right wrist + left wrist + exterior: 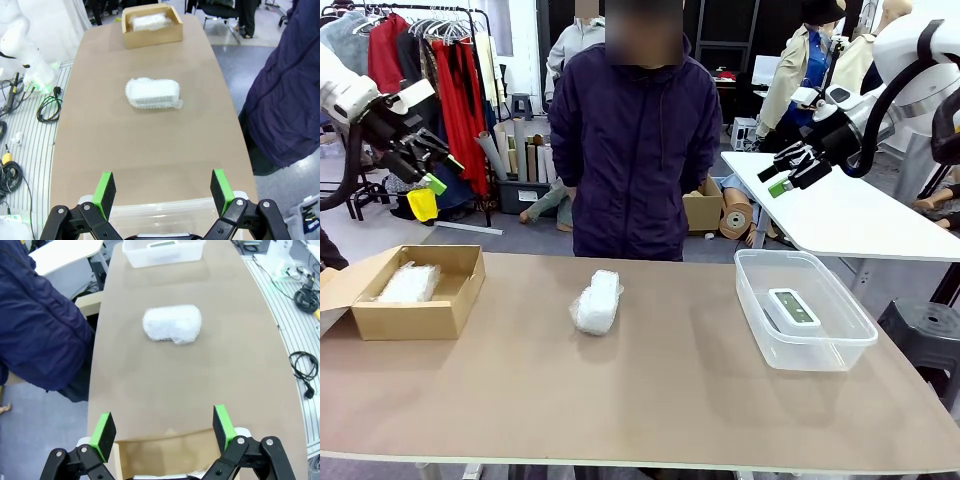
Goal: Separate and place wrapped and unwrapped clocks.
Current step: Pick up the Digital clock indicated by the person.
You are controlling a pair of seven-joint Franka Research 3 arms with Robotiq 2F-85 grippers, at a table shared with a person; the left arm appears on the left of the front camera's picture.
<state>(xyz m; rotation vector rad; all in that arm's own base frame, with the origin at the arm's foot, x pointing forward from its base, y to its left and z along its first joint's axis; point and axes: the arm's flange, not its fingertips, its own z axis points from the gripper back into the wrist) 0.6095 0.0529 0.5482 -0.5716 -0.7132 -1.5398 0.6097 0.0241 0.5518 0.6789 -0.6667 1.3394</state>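
Note:
One wrapped clock (597, 302) (172, 323) (152, 93), a crinkly white bundle, lies on the brown table mid-way along the far side. Another wrapped clock (409, 284) (148, 22) rests inside the cardboard box (448, 296) (153, 35) at the left. The bare white clock (793, 307) with a grey-green screen lies in the clear plastic tub (820, 349) (162, 256) at the right. My left gripper (435, 172) (163, 431) hangs open high above the box. My right gripper (786, 172) (163, 190) hangs open high above the tub. Neither holds anything.
A person in a dark jacket (638, 130) stands at the table's far edge, behind the middle bundle. A white side table (860, 215) stands at the back right. Cables (50, 107) lie on the floor beside the table.

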